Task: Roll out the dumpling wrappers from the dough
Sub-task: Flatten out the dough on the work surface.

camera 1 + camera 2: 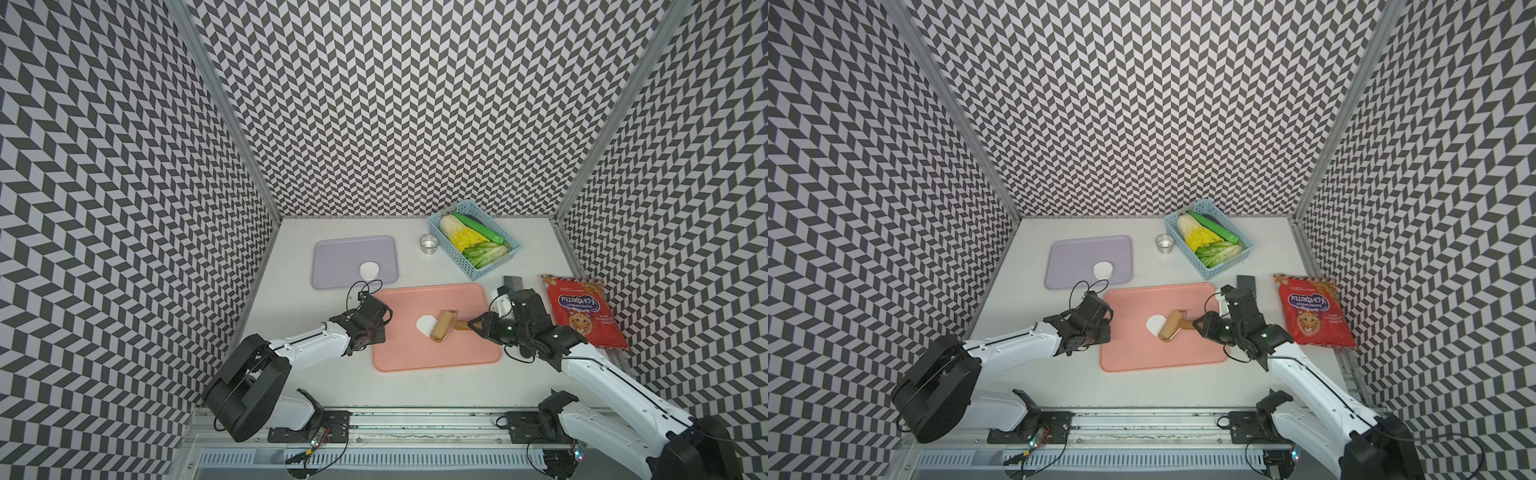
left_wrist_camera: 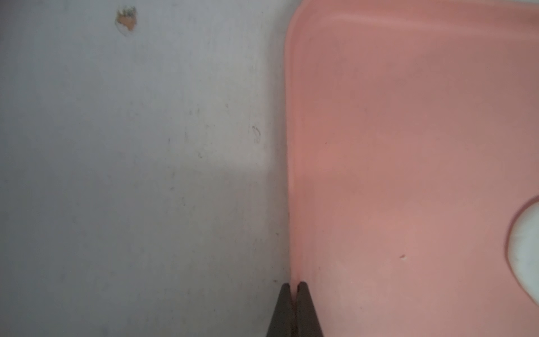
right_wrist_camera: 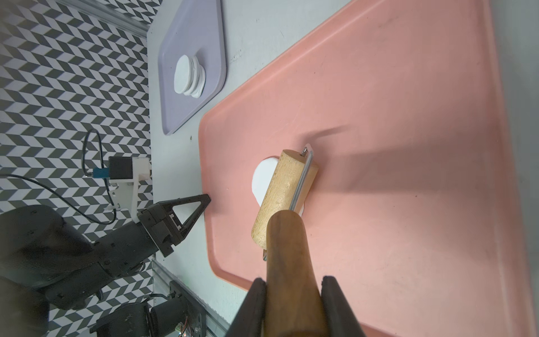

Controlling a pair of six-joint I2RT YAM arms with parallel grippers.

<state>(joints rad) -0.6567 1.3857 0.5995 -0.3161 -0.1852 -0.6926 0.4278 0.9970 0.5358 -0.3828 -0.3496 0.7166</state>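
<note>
Reaching in low from the near right corner, the right arm stretches across the worktop (image 1: 332, 374) with its forearm sloping down and its wrist nearly level. The right end effector (image 1: 473, 323) is narrowed around the dark handle (image 3: 288, 262) of the wooden roller (image 1: 441, 326), one finger on each side. The roller's pale barrel lies on the dough (image 1: 424, 324), a flat white sheet near the middle of the pink tray (image 1: 436, 357), and covers the sheet's right part. The left arm comes in from the near left, elbow raised and wrist bent downward. The left end effector (image 2: 294, 287) has its tips pressed together on the pink tray's left rim. The dumpling wrappers (image 1: 369, 270) sit stacked on the purple tray (image 1: 345, 253), farther back.
</note>
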